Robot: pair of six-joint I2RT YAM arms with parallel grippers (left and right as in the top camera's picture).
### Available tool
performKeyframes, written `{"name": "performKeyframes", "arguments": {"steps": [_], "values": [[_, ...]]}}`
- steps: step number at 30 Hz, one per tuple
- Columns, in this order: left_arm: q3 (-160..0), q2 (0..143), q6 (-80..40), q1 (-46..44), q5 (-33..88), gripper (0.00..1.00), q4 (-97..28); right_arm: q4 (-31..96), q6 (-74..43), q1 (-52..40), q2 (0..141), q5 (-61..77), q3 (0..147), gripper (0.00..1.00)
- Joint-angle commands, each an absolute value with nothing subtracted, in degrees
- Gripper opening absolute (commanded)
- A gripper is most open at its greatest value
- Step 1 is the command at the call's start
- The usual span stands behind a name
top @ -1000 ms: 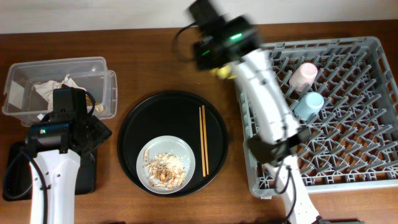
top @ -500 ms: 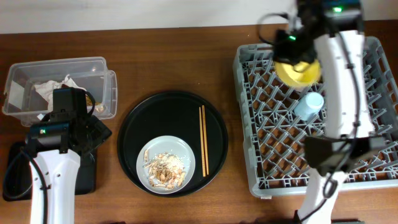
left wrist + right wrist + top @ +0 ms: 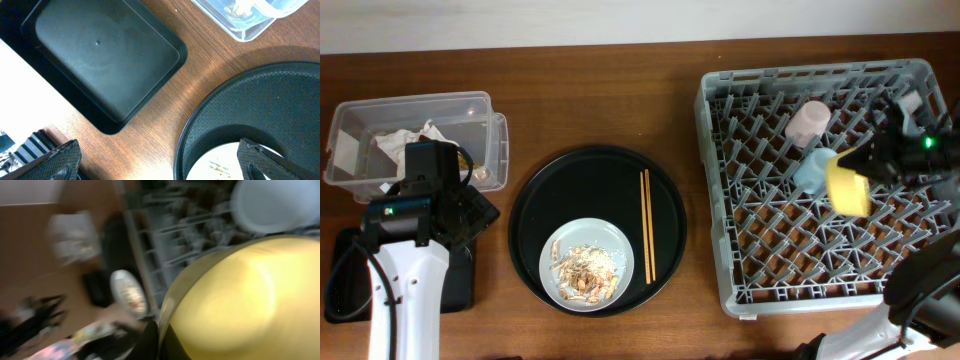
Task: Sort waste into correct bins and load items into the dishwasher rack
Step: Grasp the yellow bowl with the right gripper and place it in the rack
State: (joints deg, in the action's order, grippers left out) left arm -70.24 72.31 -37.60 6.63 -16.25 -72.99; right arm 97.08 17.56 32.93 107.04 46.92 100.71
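Since half a second ago the right arm has swung from the rack's 12 o'clock edge out to its 3 o'clock side, taking the saucer (image 3: pixel 848 190) along. The pink cup (image 3: pixel 808 120) is uncovered again. The left arm hasn't budged.

Step in hand, I'd say: loading the saucer into the rack (image 3: pixel 760 270). The right gripper (image 3: pixel 882 162) is clenched on the saucer, which hangs over the rack's right half, just at 4 o'clock of the blue cup (image 3: pixel 814 170). It looks tipped up on edge. The right wrist view is blurred, filled with yellow, and I can't tell if it touches the pegs yet.

Next move as I read it: lower it between pegs clear of the blue cup, let go, then pull back. Risk is clipping that cup.

The left gripper (image 3: pixel 159 150) is spread fully wide and holds nothing. It hovers over bare table between the black tray (image 3: pixel 100 55) and the round tray (image 3: pixel 260 100).

Still to do: the plate (image 3: pixel 556 270) with scraps (image 3: pixel 586 268) sits at 6 o'clock on the round tray, and the chopsticks (image 3: pixel 646 238) lie at 3 o'clock of it. Napkins (image 3: pixel 405 143) are already in the box (image 3: pixel 470 105).
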Motion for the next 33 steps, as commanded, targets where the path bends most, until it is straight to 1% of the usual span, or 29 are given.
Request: {"name": "performKeyframes", "arguments": {"steps": [1, 5, 10, 20, 25, 29, 33], "values": [[-70.26, 72.03, -38.35, 6.94, -16.21, 0.99, -72.97, 97.36, 29.82, 36.49, 106.41, 63.64, 92.82, 0.04], [-70.26, 72.03, -38.35, 6.94, -16.23, 1.00, -72.97, 97.36, 31.75, 40.01, 106.41, 63.88, 89.03, 0.04], [-70.26, 72.03, -38.35, 6.94, -16.23, 0.99, -72.97, 97.36, 31.00, 40.42, 106.41, 65.67, 89.03, 0.04], [-70.26, 72.03, -38.35, 6.94, -16.23, 0.99, -72.97, 97.36, 26.44, 32.95, 106.41, 66.22, 88.77, 0.04], [-70.26, 72.03, -38.35, 6.94, -16.21, 1.00, -72.97, 97.36, 24.56, 29.93, 106.41, 66.22, 84.73, 0.04], [-70.26, 72.03, -38.35, 6.94, -16.23, 0.99, -72.97, 97.06, 25.02, 31.68, 106.43, 65.78, 80.03, 0.04], [-70.26, 72.03, -38.35, 6.94, -16.23, 0.99, -72.97, 95.39, 25.02, 34.41, 106.43, 65.34, 79.31, 0.04]]}}
